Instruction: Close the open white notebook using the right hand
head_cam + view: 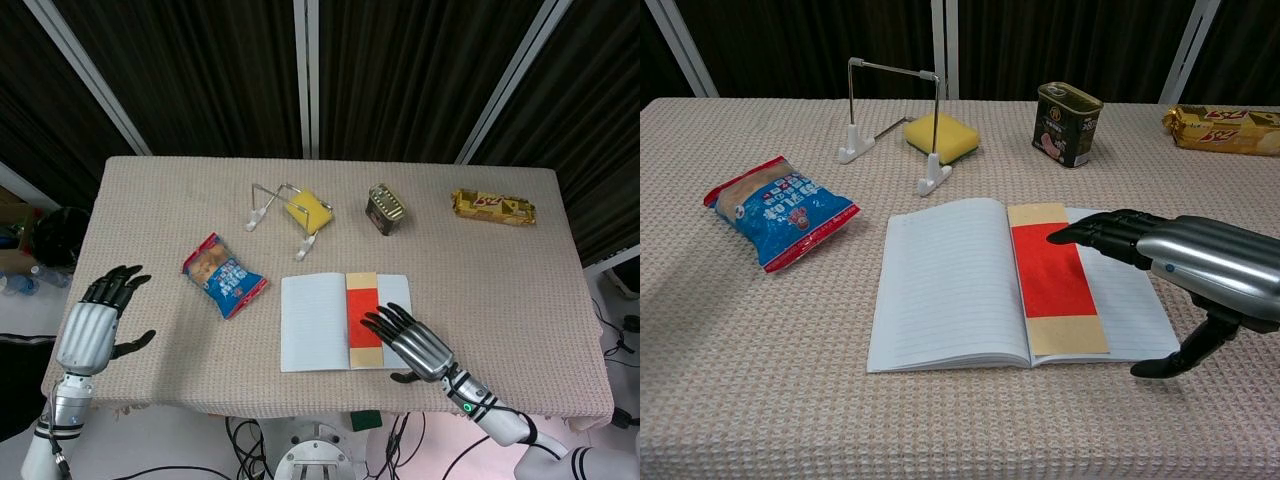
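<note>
White notebook [950, 285] lies open on the worktop [740, 400]; right robot hand [1200, 262], fingers spread and holding nothing, hovers over its right page.

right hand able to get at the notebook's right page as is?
Probably yes: the right hand hovers open over the notebook's right page, fingertips at the red strip, with nothing between them.

Your right hand [1200, 265], silver-backed with black fingers, covers part of the open white lined notebook's [950, 285] right page, and the chest view's right edge cuts its wrist off. That edge also crops the gold-wrapped snack bar [1225, 128]. Your left hand [98, 318] shows only in the head view.
</note>
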### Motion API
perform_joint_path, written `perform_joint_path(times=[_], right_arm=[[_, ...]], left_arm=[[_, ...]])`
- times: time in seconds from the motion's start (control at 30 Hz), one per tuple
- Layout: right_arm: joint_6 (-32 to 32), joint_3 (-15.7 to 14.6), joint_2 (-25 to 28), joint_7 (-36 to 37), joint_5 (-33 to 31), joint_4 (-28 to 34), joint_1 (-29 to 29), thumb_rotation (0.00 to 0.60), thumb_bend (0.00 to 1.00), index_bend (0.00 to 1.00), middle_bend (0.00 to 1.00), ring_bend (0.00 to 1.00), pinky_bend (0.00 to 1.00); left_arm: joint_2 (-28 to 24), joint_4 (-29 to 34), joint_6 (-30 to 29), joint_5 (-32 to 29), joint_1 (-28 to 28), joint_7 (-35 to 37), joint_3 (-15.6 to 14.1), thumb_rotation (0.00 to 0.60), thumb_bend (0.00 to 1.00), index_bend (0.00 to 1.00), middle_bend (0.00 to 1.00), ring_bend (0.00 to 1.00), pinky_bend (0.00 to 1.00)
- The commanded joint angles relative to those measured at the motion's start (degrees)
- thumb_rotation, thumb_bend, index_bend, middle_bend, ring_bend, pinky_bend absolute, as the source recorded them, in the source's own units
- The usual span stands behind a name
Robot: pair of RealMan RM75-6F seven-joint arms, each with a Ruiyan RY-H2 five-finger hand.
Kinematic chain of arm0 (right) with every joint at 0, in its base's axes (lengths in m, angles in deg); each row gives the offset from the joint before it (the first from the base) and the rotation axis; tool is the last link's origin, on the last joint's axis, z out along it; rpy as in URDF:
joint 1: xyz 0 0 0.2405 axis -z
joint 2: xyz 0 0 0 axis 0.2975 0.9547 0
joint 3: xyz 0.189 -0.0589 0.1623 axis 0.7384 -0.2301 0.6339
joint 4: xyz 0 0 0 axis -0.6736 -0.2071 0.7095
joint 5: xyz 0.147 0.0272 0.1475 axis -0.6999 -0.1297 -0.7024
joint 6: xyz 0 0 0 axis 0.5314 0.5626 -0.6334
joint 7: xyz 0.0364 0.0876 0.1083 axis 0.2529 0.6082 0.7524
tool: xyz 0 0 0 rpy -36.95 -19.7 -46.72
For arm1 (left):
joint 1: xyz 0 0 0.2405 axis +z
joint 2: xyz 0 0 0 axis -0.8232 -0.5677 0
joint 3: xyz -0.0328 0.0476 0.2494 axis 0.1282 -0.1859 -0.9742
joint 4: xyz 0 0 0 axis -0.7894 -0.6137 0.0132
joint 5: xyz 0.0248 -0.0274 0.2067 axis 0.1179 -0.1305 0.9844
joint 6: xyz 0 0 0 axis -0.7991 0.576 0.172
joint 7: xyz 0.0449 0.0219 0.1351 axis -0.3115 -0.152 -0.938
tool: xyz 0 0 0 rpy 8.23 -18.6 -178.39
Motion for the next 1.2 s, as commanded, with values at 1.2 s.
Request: perform_joint_path(times=[1.2], right_arm=[[2.5, 3.2, -8.5, -6.3, 0.5, -13.7, 1.8, 0.6, 0.34, 0.02, 0.01, 0.0, 0.0]], left_arm=[[-0.1, 0.0, -1.8, 1.0, 1.5, 0.0, -0.7, 0.6, 0.09, 0.22, 0.15, 0.13, 0.22]])
